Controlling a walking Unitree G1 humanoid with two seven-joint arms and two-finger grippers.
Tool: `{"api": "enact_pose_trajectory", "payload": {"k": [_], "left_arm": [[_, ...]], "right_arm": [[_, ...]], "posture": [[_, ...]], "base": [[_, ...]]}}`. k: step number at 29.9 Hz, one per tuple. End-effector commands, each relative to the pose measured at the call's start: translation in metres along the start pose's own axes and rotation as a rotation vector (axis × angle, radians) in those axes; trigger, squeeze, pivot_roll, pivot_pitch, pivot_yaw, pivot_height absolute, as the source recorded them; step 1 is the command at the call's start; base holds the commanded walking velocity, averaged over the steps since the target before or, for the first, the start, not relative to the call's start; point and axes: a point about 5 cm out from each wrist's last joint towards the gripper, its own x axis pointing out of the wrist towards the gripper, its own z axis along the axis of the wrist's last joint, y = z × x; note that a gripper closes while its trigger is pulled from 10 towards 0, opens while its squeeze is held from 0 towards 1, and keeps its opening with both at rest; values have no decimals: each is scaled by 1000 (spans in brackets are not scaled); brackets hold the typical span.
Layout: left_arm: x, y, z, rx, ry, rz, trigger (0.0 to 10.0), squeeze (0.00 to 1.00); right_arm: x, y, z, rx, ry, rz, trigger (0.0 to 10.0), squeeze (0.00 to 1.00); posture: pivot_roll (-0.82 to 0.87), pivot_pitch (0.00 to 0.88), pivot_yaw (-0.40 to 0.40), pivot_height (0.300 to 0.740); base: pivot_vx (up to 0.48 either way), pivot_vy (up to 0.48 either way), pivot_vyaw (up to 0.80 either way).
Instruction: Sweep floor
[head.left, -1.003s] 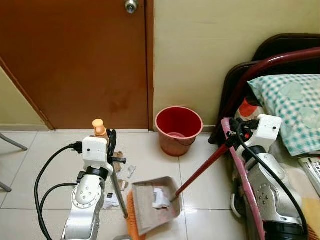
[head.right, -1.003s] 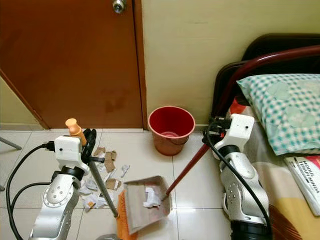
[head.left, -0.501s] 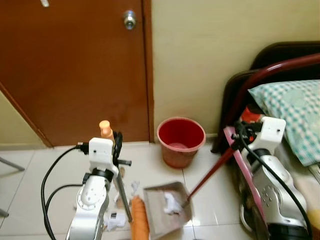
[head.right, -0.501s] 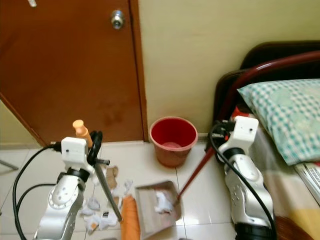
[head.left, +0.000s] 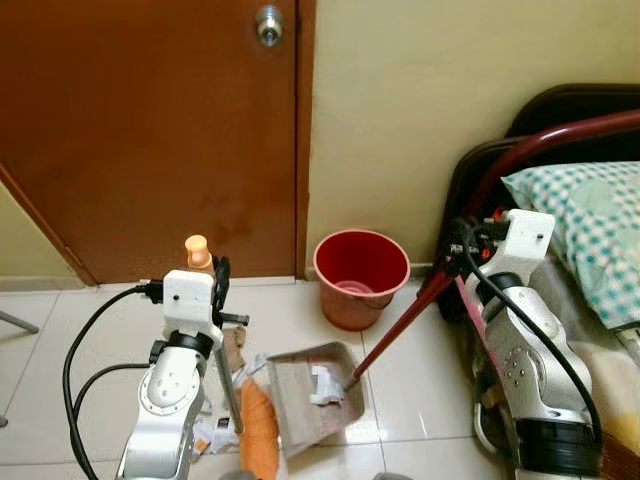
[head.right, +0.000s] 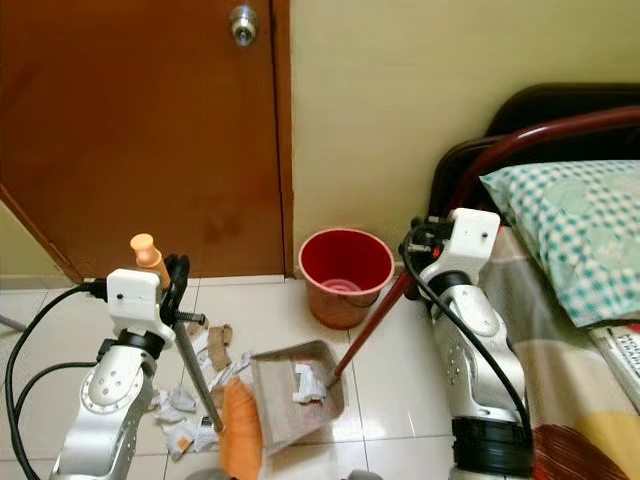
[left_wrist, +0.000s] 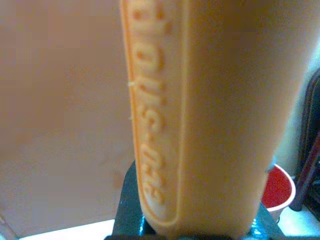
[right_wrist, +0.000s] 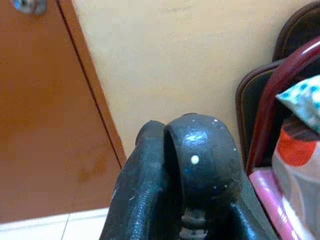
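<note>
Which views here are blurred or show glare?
Left wrist view: the orange broom handle is so close it is soft and out of focus. Right wrist view: the dustpan handle's dark end is blurred. Both eye views are sharp, with glare on the floor tiles.

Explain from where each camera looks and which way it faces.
Left eye: on the head, looking forward and down at dustpan, bucket, door; both arms show.
Right eye: beside it, same scene.
Left wrist: on the left arm, facing the broom.
Right wrist: on the right arm, facing the wall.
Shared: both wrist views show the door.
</note>
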Motion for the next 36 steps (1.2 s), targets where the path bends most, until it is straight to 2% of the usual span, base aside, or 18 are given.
{"api": "enact_pose_trajectory", "payload": {"k": [1,8,10,15,18,23,28,29,32,33,36], "left_arm": [[0,2,3,1,-10,18,10000,0],[-1,2,2,-5,-5,23,10000,0],[1,1,2,-4,-7,22,10000,0],[2,0,2,-5,-8,20,10000,0],[1,-2,2,-8,-9,16,10000,0],[4,-5,3,-12,-13,11,10000,0],[4,-6,3,-13,-15,9,10000,0],[4,-7,3,-13,-15,8,10000,0],[4,-6,4,-12,-16,7,10000,0],[4,-6,4,-12,-17,7,10000,0],[4,-7,4,-12,-18,5,10000,0]], "right_arm": [[5,0,14,16,-62,11,10000,0],[29,12,47,63,-154,53,10000,0],[39,16,68,96,-213,68,10000,0],[50,20,96,111,-296,78,10000,0],[56,25,126,96,-391,80,10000,0],[62,31,165,-19,-533,79,10000,0],[66,34,175,-49,-580,68,10000,0],[67,34,180,-103,-611,57,10000,0],[69,39,183,-168,-649,58,10000,0],[69,44,183,-227,-667,71,10000,0],[69,53,178,-319,-686,92,10000,0]], "posture": [[-18,33,-6,740],[-14,31,-7,740],[-10,27,-9,740],[-7,23,-9,740],[-7,23,-9,740],[1,18,-11,740],[4,18,-11,740],[4,18,-11,740],[11,19,-11,740],[11,19,-9,740],[11,19,-9,740]], "base": [[0,0,0],[0,0,0],[0,0,0],[0,0,0],[0,0,0],[0,0,0],[0,0,0],[0,0,0],[0,0,0],[0,0,0],[0,0,0]]}}
